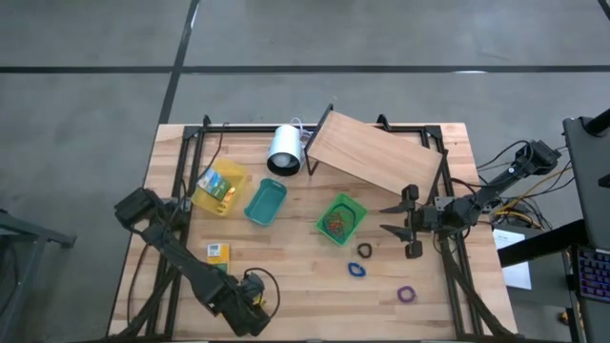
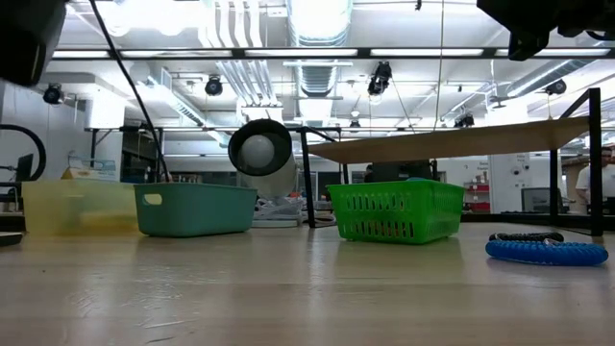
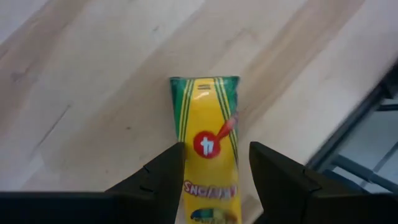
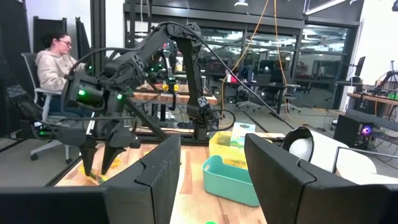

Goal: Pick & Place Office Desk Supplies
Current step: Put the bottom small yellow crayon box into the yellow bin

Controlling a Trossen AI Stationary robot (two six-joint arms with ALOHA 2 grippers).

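Left wrist view: left end effector (image 3: 214,168) straddles yellow crayon box (image 3: 206,143), fingers apart.

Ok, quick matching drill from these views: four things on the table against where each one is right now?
Things:
1. crayon box
2. rubber bands
3. blue loop
4. teal bin

Places:
A. between the yellow bin and the green basket
B. between the left gripper fingers
C. on bare wood near the right gripper
D. inside the green basket

Pairs: 1-B, 2-D, 3-C, 4-A
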